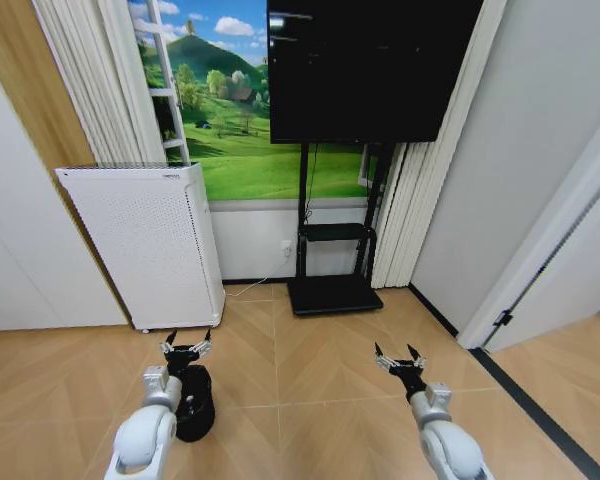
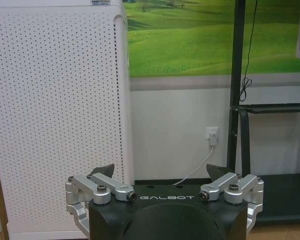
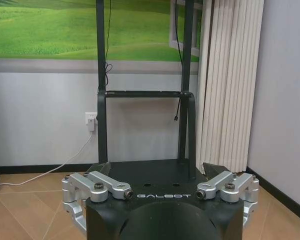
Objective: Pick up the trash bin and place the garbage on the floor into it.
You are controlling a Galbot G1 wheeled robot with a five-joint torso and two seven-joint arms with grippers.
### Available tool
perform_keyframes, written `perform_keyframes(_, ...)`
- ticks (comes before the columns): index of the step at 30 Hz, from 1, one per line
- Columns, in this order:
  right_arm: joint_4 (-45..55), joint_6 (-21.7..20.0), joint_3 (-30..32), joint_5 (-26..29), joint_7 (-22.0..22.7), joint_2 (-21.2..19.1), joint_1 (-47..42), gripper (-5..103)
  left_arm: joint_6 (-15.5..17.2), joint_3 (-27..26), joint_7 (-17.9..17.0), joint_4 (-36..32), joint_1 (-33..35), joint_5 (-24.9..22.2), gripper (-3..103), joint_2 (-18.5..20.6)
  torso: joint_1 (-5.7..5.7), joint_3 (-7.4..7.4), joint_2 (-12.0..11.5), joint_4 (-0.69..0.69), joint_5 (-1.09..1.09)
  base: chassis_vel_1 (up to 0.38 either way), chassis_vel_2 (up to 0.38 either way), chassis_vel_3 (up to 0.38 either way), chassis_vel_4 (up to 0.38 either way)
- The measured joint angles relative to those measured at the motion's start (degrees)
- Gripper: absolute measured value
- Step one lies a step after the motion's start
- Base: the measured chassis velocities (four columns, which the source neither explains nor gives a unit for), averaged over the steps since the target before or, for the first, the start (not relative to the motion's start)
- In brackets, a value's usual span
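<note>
A small black round trash bin [image 1: 197,408] stands on the wooden floor at the lower left, partly covered by my left forearm. My left gripper [image 1: 189,341] hovers just above and beyond it, jaws open and holding nothing; in the left wrist view this gripper [image 2: 162,172] faces the white appliance and the wall. My right gripper [image 1: 397,354] is held out over bare floor at the lower right, also open and holding nothing; in the right wrist view that gripper [image 3: 157,168] points at the TV stand. The garbage is out of view.
A tall white perforated appliance [image 1: 150,245] stands against the left wall, close behind the bin. A black TV stand [image 1: 332,292] with a large screen is at the centre back, with pleated curtains [image 1: 410,215] to its right. Open wooden floor lies between the arms.
</note>
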Motion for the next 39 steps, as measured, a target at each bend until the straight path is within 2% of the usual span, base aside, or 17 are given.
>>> perform_keyframes(7, 0.08, 0.02, 0.1, -0.04, 0.06, 0.13, -0.24, 100, -0.03, -0.18, 0.01, -0.08, 0.1, 0.04, 100, -0.02, -0.09, -0.11, -0.16, 0.0, 0.0, 0.102, -0.086, -0.093, 0.112)
perform_keyframes(18, -0.08, 0.08, 0.1, -0.06, 0.11, 0.29, -0.22, 100, -0.6, -0.28, 0.18, 0.19, 0.21, 0.04, 100, -0.07, -0.17, -0.23, -0.33, 0.0, -0.02, 0.222, -0.234, -0.222, 0.228)
perform_keyframes(39, -1.2, 0.16, 0.25, 0.53, 0.08, 0.3, 0.14, 100, -1.26, 0.27, 1.05, 1.32, -0.47, 0.14, 100, -0.4, -0.22, -0.31, -0.51, 0.0, 0.02, 0.345, -0.349, -0.35, 0.353)
